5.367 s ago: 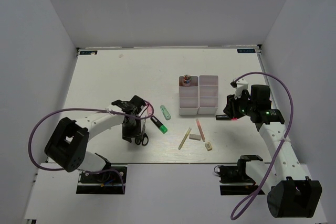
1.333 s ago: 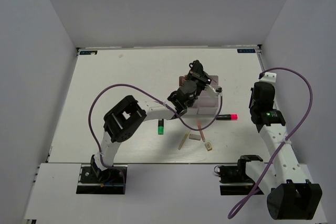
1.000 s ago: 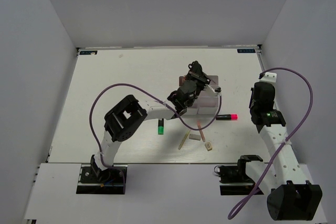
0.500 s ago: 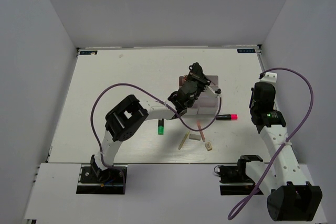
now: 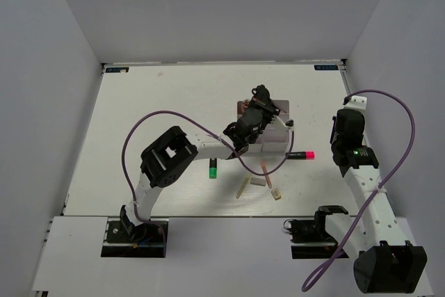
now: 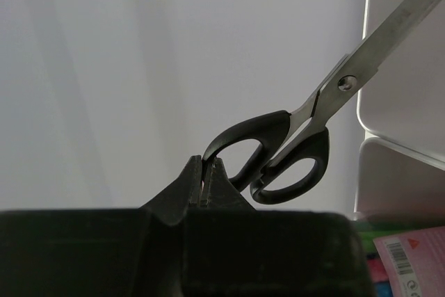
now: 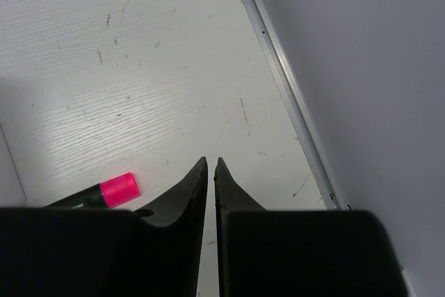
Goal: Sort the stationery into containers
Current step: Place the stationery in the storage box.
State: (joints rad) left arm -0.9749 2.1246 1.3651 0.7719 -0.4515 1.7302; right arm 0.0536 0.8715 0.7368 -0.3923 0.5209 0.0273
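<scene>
**A:** Top view first. Where's the left pincer (image 5: 260, 99)?
**B:** Reached across mid-worktop (image 5: 139, 116) to the bin block (image 5: 276, 145), sitting over its far half. The arm covers whatever it carries, so I can't pick out the scissors here.
**A:** Loose items?
**B:** The black-pink marker (image 5: 300, 154) lies just right of the block's near-right corner. On the near side of the block are the pink stick (image 5: 265, 167), grey eraser (image 5: 259, 181), cream stick (image 5: 243, 186) and tan eraser (image 5: 277, 194). The black-green marker (image 5: 212, 170) is further left, apart from that group. The right arm (image 5: 354, 154) stands right of the black-pink marker, not touching it.
**A:** Left wrist view?
**B:** The pincer is clenched on the scissors (image 6: 344, 83), with the fingertips pinching the rim of one black handle loop. The blades are closed and slant up-right across a white bin wall (image 6: 403, 102). A pink barcode label (image 6: 410, 252) shows in the bottom-right corner. I can't tell what it belongs to.
**A:** Right wrist view?
**B:** The right pincer (image 7: 211, 165) is clenched on nothing, with only a hairline slit between the fingers. The marker's pink cap (image 7: 117, 189) lies on the worktop just left of the tips, apart from them. The worktop's edge rail (image 7: 292, 102) runs past on the right.
</scene>
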